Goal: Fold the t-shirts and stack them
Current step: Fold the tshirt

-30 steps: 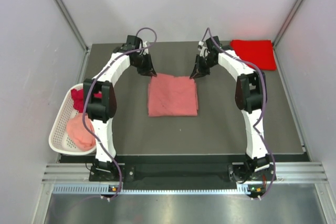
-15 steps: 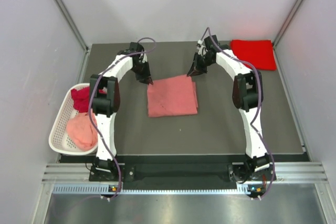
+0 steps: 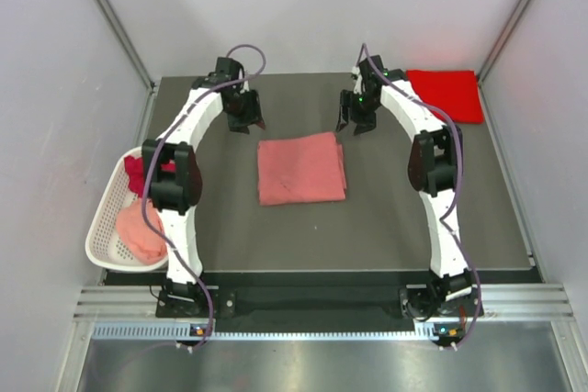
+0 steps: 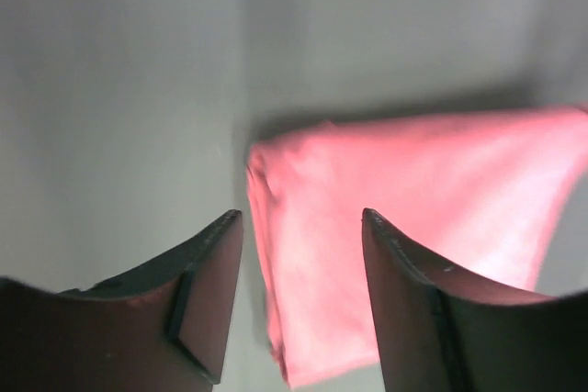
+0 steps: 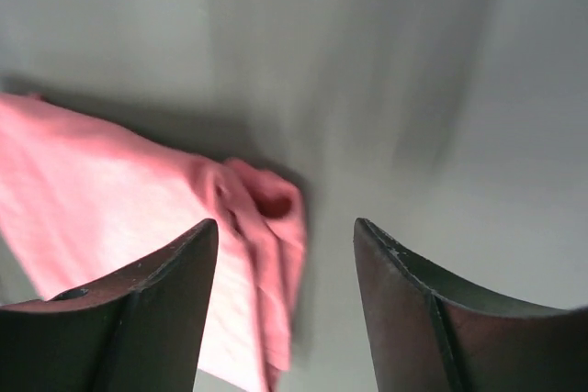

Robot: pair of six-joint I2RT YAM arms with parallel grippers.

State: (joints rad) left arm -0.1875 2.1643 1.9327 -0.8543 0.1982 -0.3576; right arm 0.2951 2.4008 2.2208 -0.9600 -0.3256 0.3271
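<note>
A salmon pink t-shirt [image 3: 301, 168] lies folded into a rough square in the middle of the table. My left gripper [image 3: 252, 124] hovers open just behind its far left corner. My right gripper [image 3: 354, 128] hovers open behind the far right corner. In the left wrist view the shirt's [image 4: 413, 199] corner lies flat below the spread fingers [image 4: 207, 291] of the left gripper [image 4: 301, 218], with nothing gripped. In the right wrist view the right gripper [image 5: 285, 224] is above the shirt's [image 5: 110, 199] bunched corner. A bright red t-shirt [image 3: 446, 94] lies folded at the back right.
A white slotted basket [image 3: 103, 238] hangs at the table's left edge. It holds a dark crimson shirt [image 3: 138, 172] and a crumpled pink shirt [image 3: 140, 231]. Grey walls close in the back and both sides of the table.
Both grippers have opened and let go of the salmon pink shirt's far corners. They have drawn back a little from it. The shirt now lies flat and free.
</note>
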